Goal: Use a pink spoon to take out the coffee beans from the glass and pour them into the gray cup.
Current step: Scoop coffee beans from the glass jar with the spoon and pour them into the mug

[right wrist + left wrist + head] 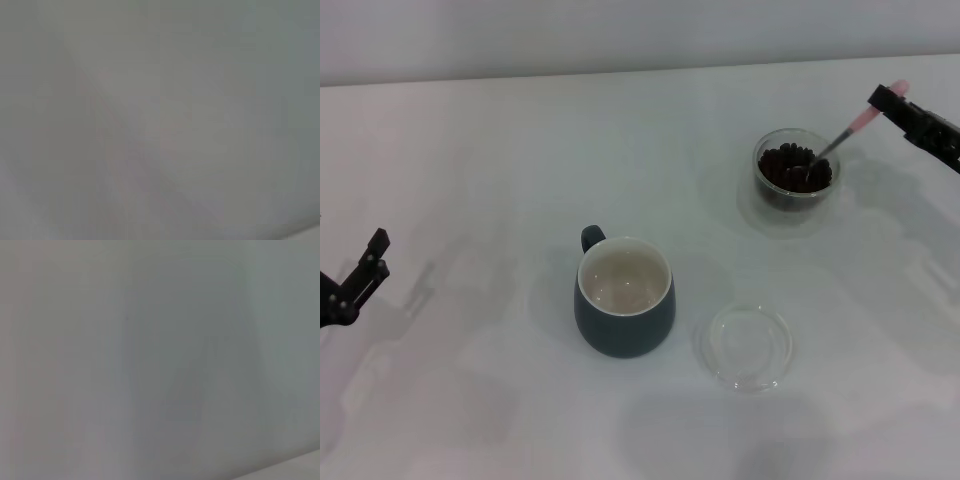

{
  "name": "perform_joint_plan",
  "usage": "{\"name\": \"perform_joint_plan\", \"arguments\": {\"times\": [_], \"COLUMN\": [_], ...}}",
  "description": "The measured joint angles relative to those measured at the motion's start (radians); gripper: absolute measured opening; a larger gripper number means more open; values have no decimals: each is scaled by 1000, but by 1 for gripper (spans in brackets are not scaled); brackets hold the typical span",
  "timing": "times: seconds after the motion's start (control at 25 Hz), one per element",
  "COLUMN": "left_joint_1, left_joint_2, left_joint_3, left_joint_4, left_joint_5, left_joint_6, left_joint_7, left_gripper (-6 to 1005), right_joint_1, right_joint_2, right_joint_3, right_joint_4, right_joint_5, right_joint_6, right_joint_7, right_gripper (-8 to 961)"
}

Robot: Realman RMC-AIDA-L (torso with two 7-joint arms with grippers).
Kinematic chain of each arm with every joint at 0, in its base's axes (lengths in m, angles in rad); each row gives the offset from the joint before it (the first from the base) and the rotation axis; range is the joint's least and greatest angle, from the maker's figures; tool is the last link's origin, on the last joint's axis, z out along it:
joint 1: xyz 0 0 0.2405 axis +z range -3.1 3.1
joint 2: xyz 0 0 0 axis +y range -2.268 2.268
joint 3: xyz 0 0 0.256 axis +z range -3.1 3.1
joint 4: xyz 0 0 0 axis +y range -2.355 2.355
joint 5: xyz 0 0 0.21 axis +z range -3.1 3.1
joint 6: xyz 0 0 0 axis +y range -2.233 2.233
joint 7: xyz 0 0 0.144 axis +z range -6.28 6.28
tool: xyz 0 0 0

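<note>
Clear saucer — gray cup just beside.

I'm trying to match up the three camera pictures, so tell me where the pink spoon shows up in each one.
Head view: the pink spoon is at the upper right, handle held by the right gripper, bowl down among the coffee beans in the glass.
Left wrist view: not in it, only a blank pale surface.
Right wrist view: not in it that I can make out.
Shared landmark: none; only the white table may be common.
</note>
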Motion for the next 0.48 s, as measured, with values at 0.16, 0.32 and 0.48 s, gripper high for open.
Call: {"name": "perform_joint_plan", "arguments": {"times": [0.16,0.32,0.48], "left_joint_1": [1,4,7], "left_joint_2": [0,-1,-1], "left_joint_3": [3,3,1], "left_joint_4": [0,0,-1], "left_joint_5": [0,0,0], "left_joint_6": [0,0,0], "left_joint_7": [0,0,0], "left_gripper": [798,796,795], "right_joint_1": [-1,0,1], "right_joint_2": [0,0,0], "right_joint_3": [0,0,-1], "right_joint_4": [6,24,29], "right_joint_5": [2,18,27], "right_joint_6": [-46,-78,-94], "right_joint_7": [49,77,131], "right_gripper": [155,156,156]}}
